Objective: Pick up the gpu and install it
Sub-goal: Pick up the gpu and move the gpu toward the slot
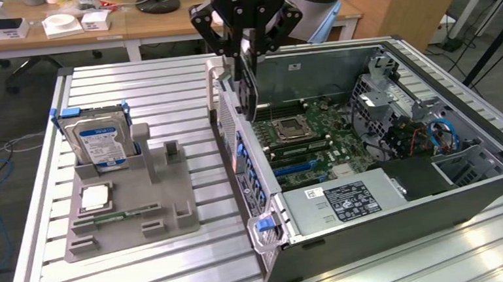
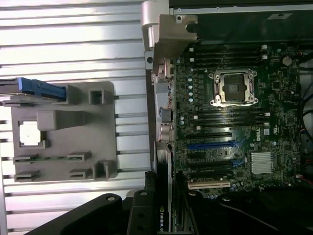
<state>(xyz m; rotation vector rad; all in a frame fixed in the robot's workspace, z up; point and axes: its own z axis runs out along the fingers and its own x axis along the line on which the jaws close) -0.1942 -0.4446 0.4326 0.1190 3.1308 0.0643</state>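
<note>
Slotted aluminium bench (image 1: 134, 82) in an office. The gripper (image 1: 248, 48), closed partway, grips the gpu (image 1: 246, 92) upright above the rear edge of the open computer case (image 1: 389, 244). Carrying step, I judge; seating calls for slot alignment.

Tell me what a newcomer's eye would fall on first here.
The open computer case on the exterior view's right strikes first, its green motherboard bare. Over the case's left-hand wall in that view, the gripper grips the gpu, which hangs on edge. On the exterior view's left a hard drive stands upright in a grey holder.
</note>
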